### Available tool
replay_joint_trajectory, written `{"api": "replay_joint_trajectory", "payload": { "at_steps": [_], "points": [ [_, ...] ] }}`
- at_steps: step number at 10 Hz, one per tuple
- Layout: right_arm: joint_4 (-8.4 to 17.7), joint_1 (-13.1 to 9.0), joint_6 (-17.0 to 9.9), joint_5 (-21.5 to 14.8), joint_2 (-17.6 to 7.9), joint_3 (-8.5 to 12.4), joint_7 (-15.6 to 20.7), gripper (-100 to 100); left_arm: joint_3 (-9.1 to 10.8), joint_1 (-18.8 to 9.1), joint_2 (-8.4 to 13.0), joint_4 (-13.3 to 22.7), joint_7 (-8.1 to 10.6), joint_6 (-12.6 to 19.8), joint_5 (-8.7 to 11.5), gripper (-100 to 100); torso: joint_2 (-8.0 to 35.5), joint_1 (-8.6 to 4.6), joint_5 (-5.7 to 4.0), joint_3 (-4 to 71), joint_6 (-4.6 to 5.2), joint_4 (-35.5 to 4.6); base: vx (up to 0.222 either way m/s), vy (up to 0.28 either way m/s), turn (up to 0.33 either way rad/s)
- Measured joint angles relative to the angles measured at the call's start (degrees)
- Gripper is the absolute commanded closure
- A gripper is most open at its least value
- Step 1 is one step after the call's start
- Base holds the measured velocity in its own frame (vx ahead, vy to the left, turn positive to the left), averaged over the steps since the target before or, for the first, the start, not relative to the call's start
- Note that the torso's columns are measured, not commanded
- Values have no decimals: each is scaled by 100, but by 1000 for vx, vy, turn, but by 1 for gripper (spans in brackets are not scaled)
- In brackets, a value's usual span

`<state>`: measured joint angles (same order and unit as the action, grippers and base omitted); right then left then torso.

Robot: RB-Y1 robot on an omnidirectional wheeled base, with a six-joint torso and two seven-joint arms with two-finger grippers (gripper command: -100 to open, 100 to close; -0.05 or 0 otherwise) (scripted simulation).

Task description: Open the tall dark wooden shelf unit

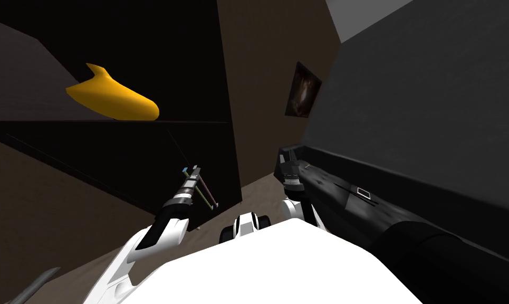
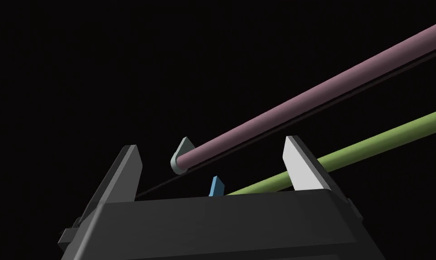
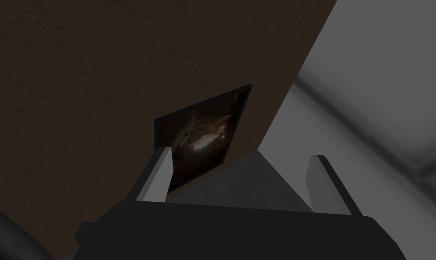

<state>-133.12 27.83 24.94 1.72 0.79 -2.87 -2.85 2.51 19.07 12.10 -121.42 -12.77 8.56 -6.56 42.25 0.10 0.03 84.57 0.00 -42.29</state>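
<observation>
At the dark shelf unit (image 1: 116, 153): one pink bar (image 2: 302, 99), one green bar (image 2: 370, 146), one yellow object (image 1: 113, 97) on its shelf; left gripper (image 2: 212, 146) and right gripper (image 3: 241, 154) both gape, empty.

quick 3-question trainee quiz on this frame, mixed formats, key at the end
1. True or false: the left gripper is shut on the pink bar.
2. Multiple choice: what lies on a shelf of the dark shelf unit? A) a yellow curved object B) a red cup C) a white plate
3. Fill in: the right gripper has its fingers ___.
Key: 1 false, its fingers stand open with the bar's end between them; 2 A; 3 open.
</observation>
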Motion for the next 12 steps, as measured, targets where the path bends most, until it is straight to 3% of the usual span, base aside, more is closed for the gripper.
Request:
{"api": "replay_joint_trajectory", "payload": {
  "at_steps": [1, 4, 12],
  "points": [
    [0, -1, 0, 0, 0, 0, 0, 0, 1, 2, 2, -15, 1, 20, 2, 100, 8, -6, -1, -1, -1, 1, 10, 1, 6],
    [0, 0, 0, 0, 2, -1, 0, 0, 165, 35, -82, -36, -77, 55, -81, 100, 57, -29, 2, -25, -14, -21, 13, -159, 175],
    [0, -1, 0, 0, 2, -2, 0, 0, 827, 179, -605, -166, -95, 227, -269, 100, 40, -13, -12, -19, -4, -36, -11, -199, 168]
  ]
}}
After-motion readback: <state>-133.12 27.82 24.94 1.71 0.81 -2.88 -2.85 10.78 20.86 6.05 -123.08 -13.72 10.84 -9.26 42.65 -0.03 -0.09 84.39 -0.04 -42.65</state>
